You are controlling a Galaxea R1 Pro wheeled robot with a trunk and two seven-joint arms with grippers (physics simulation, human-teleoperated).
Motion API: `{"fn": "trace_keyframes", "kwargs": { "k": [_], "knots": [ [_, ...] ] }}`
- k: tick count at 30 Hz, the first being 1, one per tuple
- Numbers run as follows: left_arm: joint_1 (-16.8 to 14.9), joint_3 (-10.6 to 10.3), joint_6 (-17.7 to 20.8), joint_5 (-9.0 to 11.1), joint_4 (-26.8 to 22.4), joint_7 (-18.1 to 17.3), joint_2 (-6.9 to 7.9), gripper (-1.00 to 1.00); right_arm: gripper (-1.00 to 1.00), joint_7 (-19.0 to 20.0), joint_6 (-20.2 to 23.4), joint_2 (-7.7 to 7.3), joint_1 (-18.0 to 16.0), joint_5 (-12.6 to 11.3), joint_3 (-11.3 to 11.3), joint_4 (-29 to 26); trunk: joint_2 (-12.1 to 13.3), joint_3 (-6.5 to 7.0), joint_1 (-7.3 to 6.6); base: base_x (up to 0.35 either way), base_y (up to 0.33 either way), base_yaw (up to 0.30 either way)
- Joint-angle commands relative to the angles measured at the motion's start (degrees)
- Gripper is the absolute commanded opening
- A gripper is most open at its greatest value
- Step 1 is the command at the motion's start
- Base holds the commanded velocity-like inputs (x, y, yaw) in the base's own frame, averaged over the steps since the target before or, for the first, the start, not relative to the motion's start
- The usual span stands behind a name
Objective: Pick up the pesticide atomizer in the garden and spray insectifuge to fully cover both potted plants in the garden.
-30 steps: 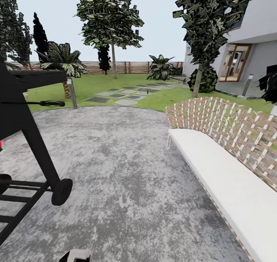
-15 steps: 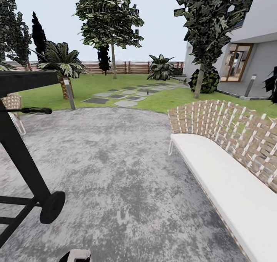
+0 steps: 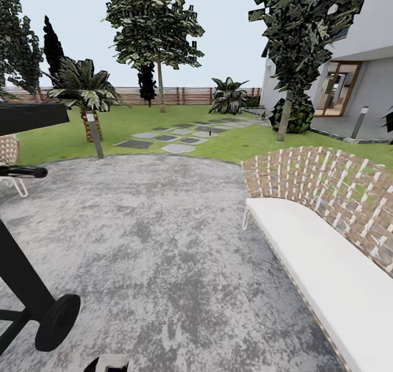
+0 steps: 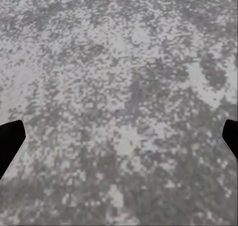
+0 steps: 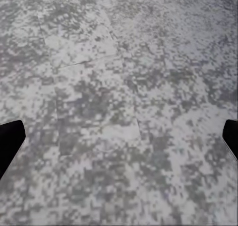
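The atomizer and the two potted plants are out of view. Ahead lies the garden: a green lawn (image 3: pixel 136 118), grey stepping stones (image 3: pixel 177 137) and a brown slat fence (image 3: pixel 180 95) at the back. I stand on the round grey patio (image 3: pixel 153 241). In the left wrist view my left gripper (image 4: pixel 119 141) is open over bare paving, one dark fingertip (image 4: pixel 10 141) at each side of the frame. In the right wrist view my right gripper (image 5: pixel 119 141) is open too, with nothing between its fingers (image 5: pixel 10 141).
A black wheeled grill cart (image 3: pixel 27 290) stands close on the left. A woven bench with a white cushion (image 3: pixel 322 263) runs along the right. A lamp post (image 3: pixel 94 135) and a palm (image 3: pixel 82 88) edge the lawn. A round shrub (image 3: pixel 297 115) and the house (image 3: pixel 349 83) lie at the right.
The whole head view has shifted: the camera has moved forward over the patio. The grill cart now sits further left and lower in the picture, the bench slightly lower.
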Motion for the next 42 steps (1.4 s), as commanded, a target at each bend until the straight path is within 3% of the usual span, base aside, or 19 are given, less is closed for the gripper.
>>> {"fn": "trace_keyframes", "kwargs": {
  "k": [1, 42],
  "knots": [
    [-0.03, 0.12, -0.19, -0.39, 0.05, 0.12, -0.02, 1.00, 1.00, 0.03, -0.18, 0.02, -0.03, 0.08, -0.19, 0.04, -0.02, -0.05, 0.02, 0.338, 0.000, 0.000],
    [-0.03, 0.12, -0.20, -0.39, 0.05, 0.03, 0.03, 1.00, 1.00, 0.00, -0.27, 0.02, -0.03, -0.09, -0.28, -0.11, -0.02, -0.05, 0.02, 0.338, 0.000, 0.000]
  ]
}}
